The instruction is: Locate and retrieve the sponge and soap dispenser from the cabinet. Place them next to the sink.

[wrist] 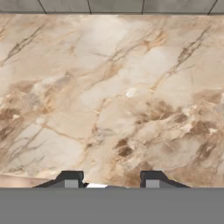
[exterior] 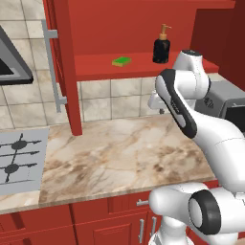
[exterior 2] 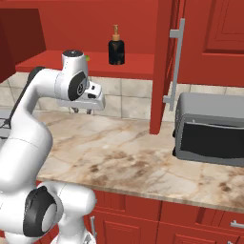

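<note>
Sponge (exterior: 122, 61) well above empty gripper (exterior 2: 82, 110)

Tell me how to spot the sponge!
Find the open red wall cabinet above the marble counter. On its red shelf lies a small flat bright green rectangular sponge. Beside it stands a taller black round soap bottle; the sponge is low and green.

Kitchen, stove (exterior: 19, 160), marble counter (exterior: 119, 158), probably toaster oven (exterior 2: 209, 128)
</note>
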Tool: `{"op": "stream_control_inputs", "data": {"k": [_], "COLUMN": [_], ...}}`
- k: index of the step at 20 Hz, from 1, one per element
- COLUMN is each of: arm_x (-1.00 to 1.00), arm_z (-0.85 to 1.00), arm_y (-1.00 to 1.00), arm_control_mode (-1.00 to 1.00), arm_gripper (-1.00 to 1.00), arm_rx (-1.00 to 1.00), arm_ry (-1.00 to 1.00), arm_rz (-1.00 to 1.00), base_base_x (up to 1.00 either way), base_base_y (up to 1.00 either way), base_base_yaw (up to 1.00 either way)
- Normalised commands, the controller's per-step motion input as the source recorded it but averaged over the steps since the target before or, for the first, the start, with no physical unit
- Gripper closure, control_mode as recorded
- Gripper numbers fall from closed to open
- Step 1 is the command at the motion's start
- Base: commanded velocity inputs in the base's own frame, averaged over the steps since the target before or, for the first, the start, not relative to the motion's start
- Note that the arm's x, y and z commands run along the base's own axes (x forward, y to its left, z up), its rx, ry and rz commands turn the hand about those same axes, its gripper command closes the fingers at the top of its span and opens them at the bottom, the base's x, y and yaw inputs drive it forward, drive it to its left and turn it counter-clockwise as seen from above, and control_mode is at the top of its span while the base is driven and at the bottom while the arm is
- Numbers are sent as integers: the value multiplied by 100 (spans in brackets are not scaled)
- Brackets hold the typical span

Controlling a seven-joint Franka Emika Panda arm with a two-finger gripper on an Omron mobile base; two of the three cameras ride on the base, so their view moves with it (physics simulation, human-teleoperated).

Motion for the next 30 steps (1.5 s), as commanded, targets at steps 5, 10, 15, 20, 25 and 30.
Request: {"op": "stream_control_inputs", "data": {"k": [5,10,15,20,25,30], "arm_x": [-40,-52,-14,5,25,35], "arm_z": [0,20,30,37,36,41], "arm_y": [0,9,33,19,5,-6], "arm_control_mode": [-100,-100,-100,-100,-100,-100], "arm_gripper": [-100,-100,-100,-100,-100,-100], "arm_rx": [0,0,-2,-12,-11,-2], "arm_ry": [-3,-22,-41,-38,-31,-9], "arm_rz": [0,-7,-24,-21,-9,-1], "base_base_x": [0,0,0,0,0,0], "base_base_y": [0,0,0,0,0,0], "base_base_yaw": [0,0,0,0,0,0]}}
